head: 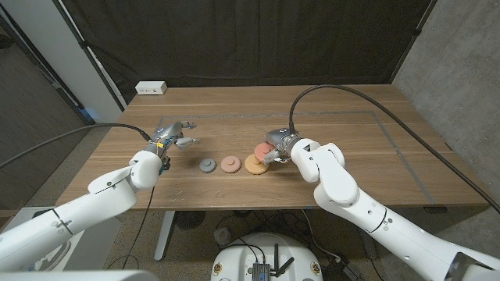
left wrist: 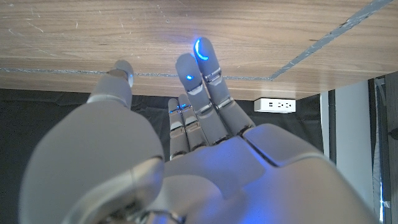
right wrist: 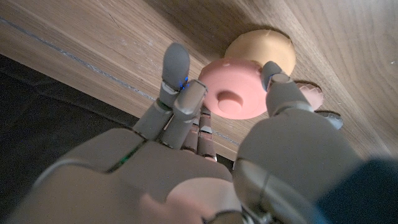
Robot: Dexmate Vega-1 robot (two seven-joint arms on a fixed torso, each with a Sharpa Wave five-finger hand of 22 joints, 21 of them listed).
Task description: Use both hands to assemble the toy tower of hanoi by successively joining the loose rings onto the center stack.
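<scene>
My right hand [head: 279, 145] pinches a pink ring [head: 262, 148] between thumb and fingers, held just above the tan ring [head: 255, 164]. In the right wrist view the pink ring [right wrist: 233, 96] hangs in front of the tan ring [right wrist: 261, 53], with my right hand [right wrist: 205, 162] gripping its rim. A salmon ring [head: 230, 164] and a small grey ring [head: 207, 165] lie in a row to the left of the tan one. My left hand [head: 173, 134] hovers left of the row with its fingers stretched out and apart, holding nothing; the left wrist view shows this left hand [left wrist: 186, 155] the same way.
The wooden table [head: 351, 148] carries a thin tape line across its back part. A white power strip [head: 151, 88] lies at the back left corner, and a dark curtain hangs behind. A black cable arcs over my right arm.
</scene>
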